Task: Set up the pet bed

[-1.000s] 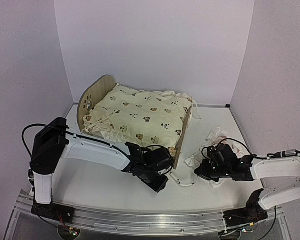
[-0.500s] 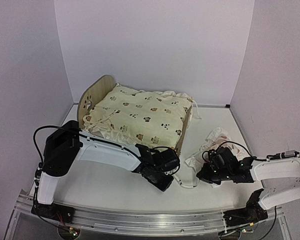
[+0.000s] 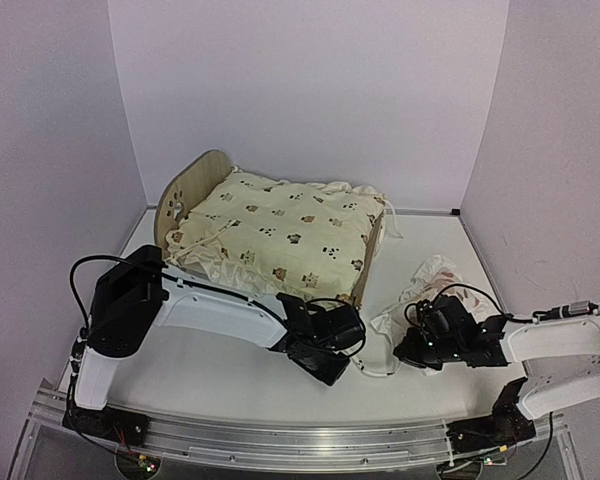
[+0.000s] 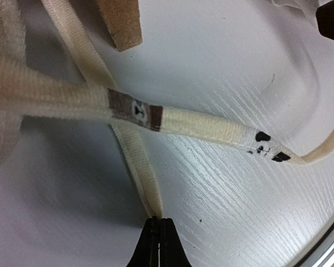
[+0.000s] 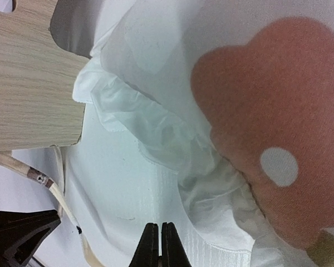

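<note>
The pet bed (image 3: pixel 185 195) stands at the back left, and the cream animal-print cushion (image 3: pixel 280 230) lies in its frame. In front of the footboard (image 4: pixel 122 22), low over the table, my left gripper (image 3: pixel 330 372) (image 4: pixel 158 222) is shut on one of the cushion's cream tie strings (image 4: pixel 139 167). A second, printed string (image 4: pixel 189 122) crosses above it. The white ruffled pillow (image 3: pixel 435 272) (image 5: pixel 211 111) with a red-brown flower lies to the right of the bed. My right gripper (image 3: pixel 406 350) (image 5: pixel 160 228) is shut on the printed string.
Slack tie strings (image 3: pixel 365 368) trail on the table between the two grippers. The footboard's corner (image 5: pixel 28 78) is close to the right gripper, and the left gripper's dark body (image 5: pixel 16 228) shows beside it. White walls enclose the table on three sides.
My left arm has shifted slightly right and dipped. Its jaws, open before, have closed on the tie string. The right gripper and pillow have barely moved.
</note>
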Motion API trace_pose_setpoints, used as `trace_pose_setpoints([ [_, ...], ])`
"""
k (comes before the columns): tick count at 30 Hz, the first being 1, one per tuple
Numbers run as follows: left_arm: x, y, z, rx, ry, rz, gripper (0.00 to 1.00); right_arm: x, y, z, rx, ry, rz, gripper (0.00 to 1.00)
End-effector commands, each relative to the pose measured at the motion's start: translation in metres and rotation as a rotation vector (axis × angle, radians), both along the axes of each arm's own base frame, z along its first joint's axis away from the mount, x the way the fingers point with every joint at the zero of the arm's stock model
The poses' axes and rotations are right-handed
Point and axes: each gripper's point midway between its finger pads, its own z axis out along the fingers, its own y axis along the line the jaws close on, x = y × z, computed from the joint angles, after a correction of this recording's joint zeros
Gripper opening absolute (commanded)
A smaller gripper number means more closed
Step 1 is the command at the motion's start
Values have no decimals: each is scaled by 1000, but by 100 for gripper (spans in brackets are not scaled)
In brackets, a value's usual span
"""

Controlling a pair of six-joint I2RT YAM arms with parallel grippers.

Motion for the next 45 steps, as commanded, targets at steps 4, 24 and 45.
trace_pose_setpoints([
  [4,-9,-4,52,-127,-6,-35,0,2,49,18,82,-47,157,0],
  [24,-15,12,97,-175,-21,-47,0,-21,50,28,-110,-22,359,43],
  [45,-15,11,116,-232,-34,-54,0,-28,107,70,-183,-532,934,53],
])
